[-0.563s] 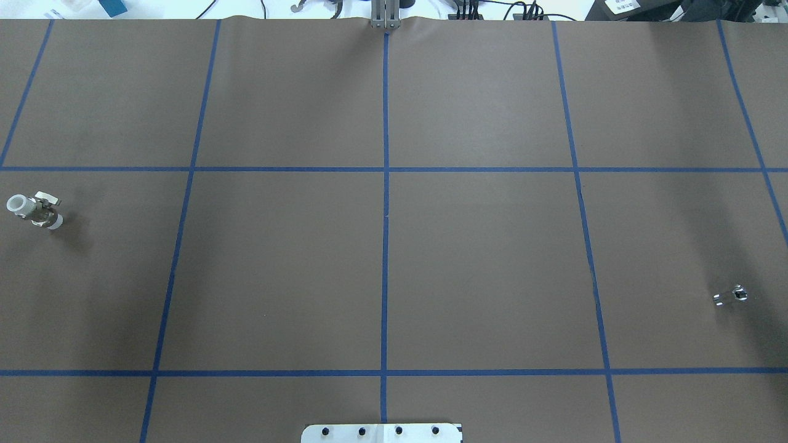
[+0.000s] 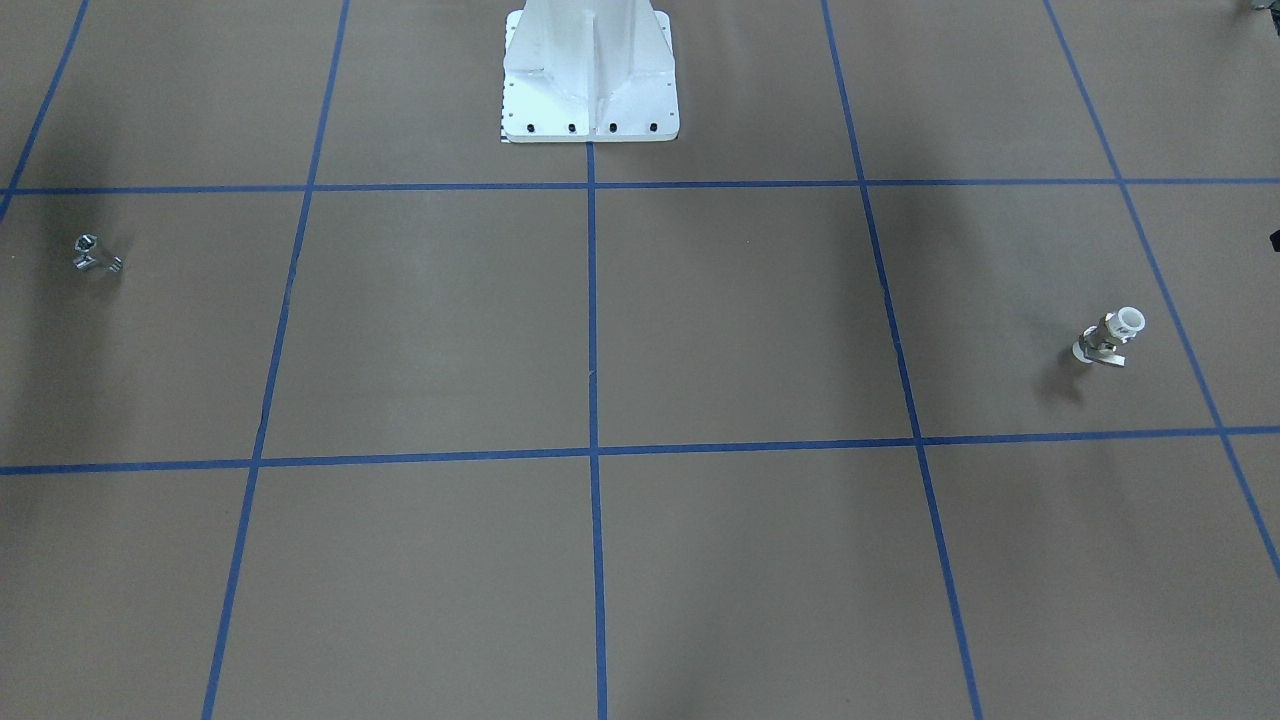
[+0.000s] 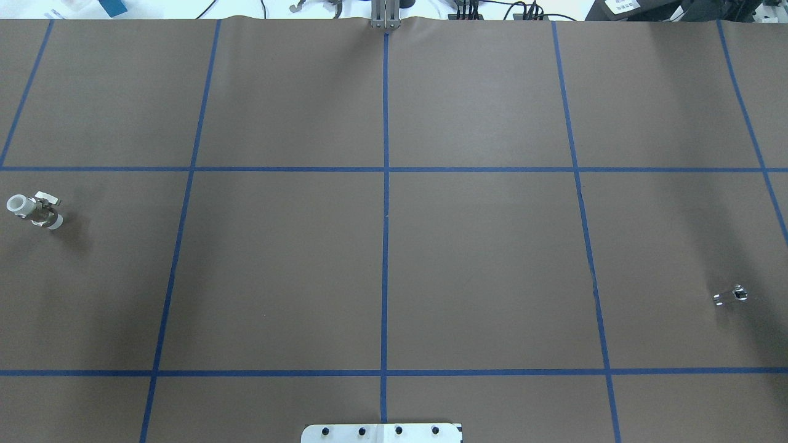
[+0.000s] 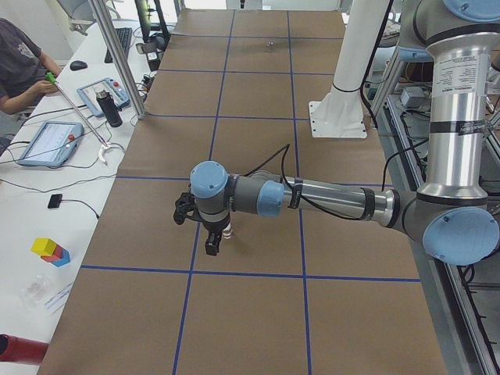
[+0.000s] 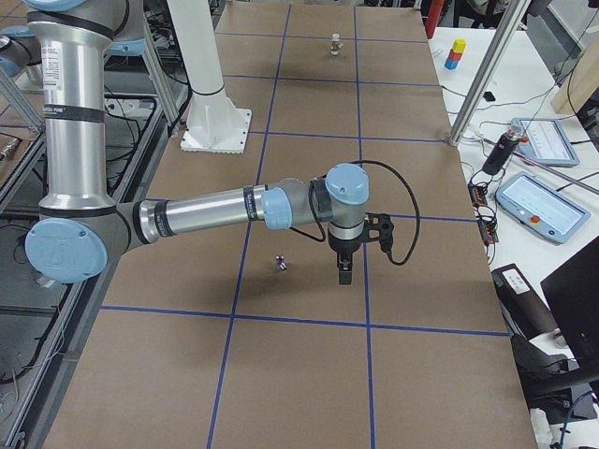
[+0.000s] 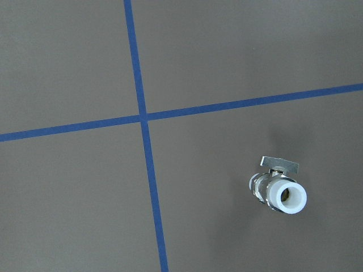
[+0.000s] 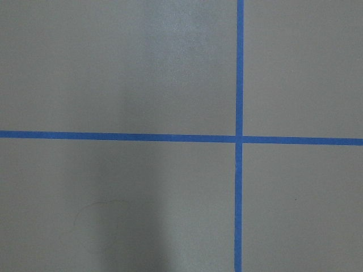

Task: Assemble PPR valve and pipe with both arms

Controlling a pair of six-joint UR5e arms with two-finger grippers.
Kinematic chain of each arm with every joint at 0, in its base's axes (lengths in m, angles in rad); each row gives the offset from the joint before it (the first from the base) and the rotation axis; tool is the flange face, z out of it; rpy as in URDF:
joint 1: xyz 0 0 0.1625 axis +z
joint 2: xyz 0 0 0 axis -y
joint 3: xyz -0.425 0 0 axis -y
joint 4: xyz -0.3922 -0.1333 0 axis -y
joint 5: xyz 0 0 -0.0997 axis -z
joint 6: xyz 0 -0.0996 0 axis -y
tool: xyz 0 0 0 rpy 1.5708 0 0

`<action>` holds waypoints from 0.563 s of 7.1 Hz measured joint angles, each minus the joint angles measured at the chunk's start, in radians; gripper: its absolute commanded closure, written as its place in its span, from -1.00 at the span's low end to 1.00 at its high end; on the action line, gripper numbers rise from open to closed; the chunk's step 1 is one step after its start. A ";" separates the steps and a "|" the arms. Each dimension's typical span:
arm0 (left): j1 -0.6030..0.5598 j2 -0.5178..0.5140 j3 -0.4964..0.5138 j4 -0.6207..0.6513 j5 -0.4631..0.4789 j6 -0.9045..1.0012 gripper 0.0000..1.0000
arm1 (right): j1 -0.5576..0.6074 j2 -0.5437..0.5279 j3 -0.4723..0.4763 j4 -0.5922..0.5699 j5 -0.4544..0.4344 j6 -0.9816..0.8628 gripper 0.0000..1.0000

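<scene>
The PPR valve, with white ring ends, a metal middle and a flat tab handle, lies at the table's far left; it also shows in the front view and the left wrist view. The pipe, a tiny chrome fitting, lies at the far right and shows in the front view. My left gripper hangs over the table right by the valve. My right gripper hangs beside the pipe. I cannot tell if either gripper is open or shut.
Brown paper with blue tape grid lines covers the table. The white bolted pedestal stands at the robot's side. Operators' desks with tablets and cables run along the far edge.
</scene>
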 measured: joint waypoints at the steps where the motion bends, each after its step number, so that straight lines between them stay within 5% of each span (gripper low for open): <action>1: -0.001 0.010 -0.004 0.000 -0.003 -0.001 -1.00 | 0.000 0.001 -0.001 -0.002 0.001 0.002 -1.00; 4: -0.003 0.015 -0.016 0.001 0.018 -0.073 -1.00 | 0.000 0.002 -0.004 -0.005 0.001 0.008 -1.00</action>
